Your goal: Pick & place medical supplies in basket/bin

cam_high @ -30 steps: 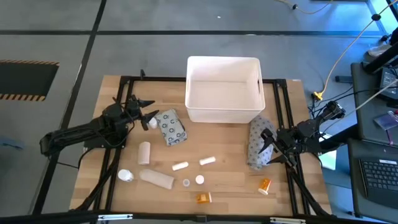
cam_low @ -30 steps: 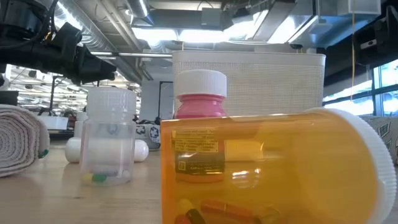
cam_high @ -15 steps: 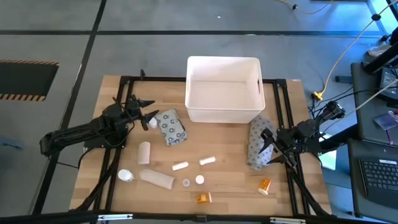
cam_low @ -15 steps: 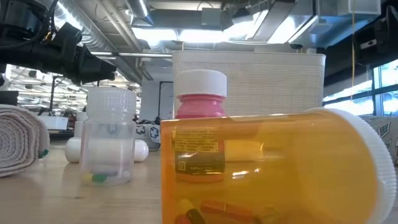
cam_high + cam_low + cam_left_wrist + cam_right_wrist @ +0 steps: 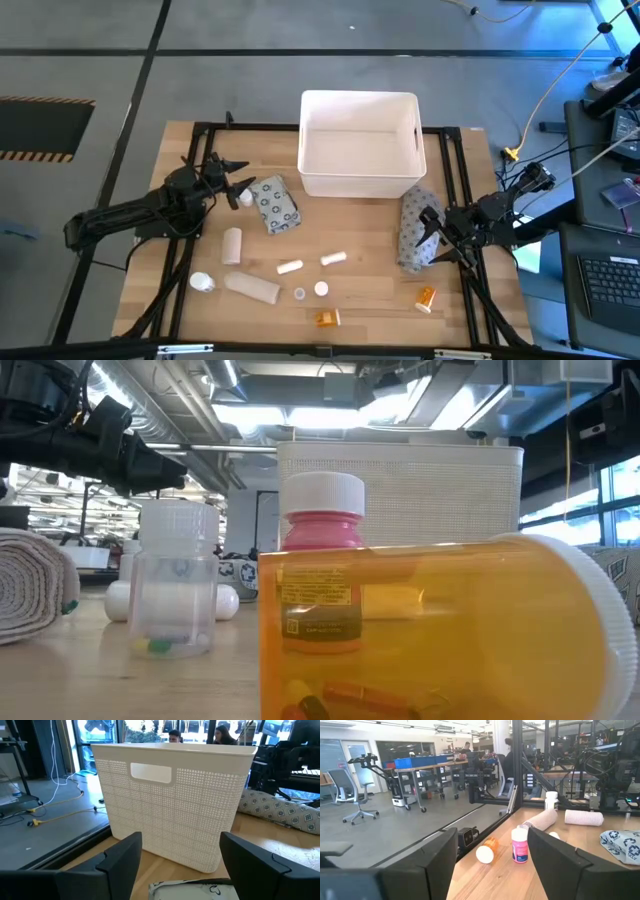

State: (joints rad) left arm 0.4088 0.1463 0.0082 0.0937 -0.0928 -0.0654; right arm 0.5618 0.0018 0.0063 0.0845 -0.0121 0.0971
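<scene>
The white tub (image 5: 360,143) sits at the far middle of the wooden table (image 5: 180,290), slot handle in its right wall, and nothing shows inside it. All the supplies are outside it. A grey packet printed with circles (image 5: 273,206) lies just off the tub's near left corner, and a second patterned grey packet (image 5: 414,231) lies off its near right corner. Nearer the front are two white rolls (image 5: 232,245) (image 5: 252,288), a small white bottle (image 5: 203,283), two little white cylinders (image 5: 290,267) (image 5: 333,259), two small upright bottles with white caps (image 5: 321,289) (image 5: 300,294) and two orange pill bottles (image 5: 327,318) (image 5: 426,298).

The left gripper (image 5: 236,184) hovers well above the table just beside the circle-printed packet, jaws parted and holding nothing; in its wrist view the packet's edge (image 5: 192,889) shows between the fingers (image 5: 120,857). The right gripper (image 5: 432,236) hovers over the other packet's right edge, jaws likewise parted and empty, facing the near part of the table.

The step looks like the first pick, probably the left packet. A flat soft packet is awkward: I'd come down over one edge or corner, pinch where the material bunches, and lift high enough to clear the tub's tall wall before letting go. The risk is the packet sliding away or folding out of the pinch.
</scene>
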